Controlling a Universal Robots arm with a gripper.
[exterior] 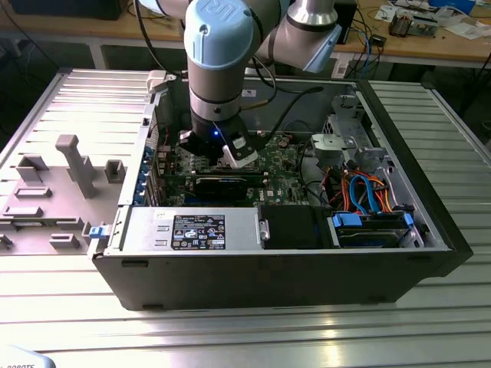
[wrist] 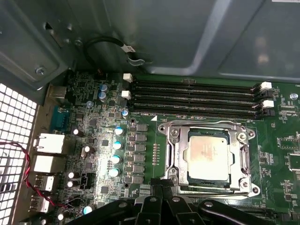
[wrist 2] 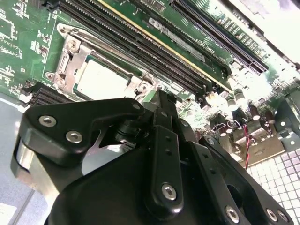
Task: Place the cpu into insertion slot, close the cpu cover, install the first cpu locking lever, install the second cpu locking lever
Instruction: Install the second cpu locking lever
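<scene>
The cpu [wrist: 208, 155] sits seated in the insertion slot [wrist: 189, 180], lower right of the first wrist view, with the cpu cover [wrist: 244, 161] closed as a silver frame around its dull grey top. The pincer [wrist: 161, 187] stands just beside the cover's near edge, fingers [wrist 2: 161, 110] drawn narrow together, gripping nothing visible. The memory slots [wrist: 194, 99] run parallel beyond the socket.

cpu [wrist: 208, 155] seated under closed cpu cover [wrist: 243, 154] — memory slots [wrist: 194, 99] beside
</scene>
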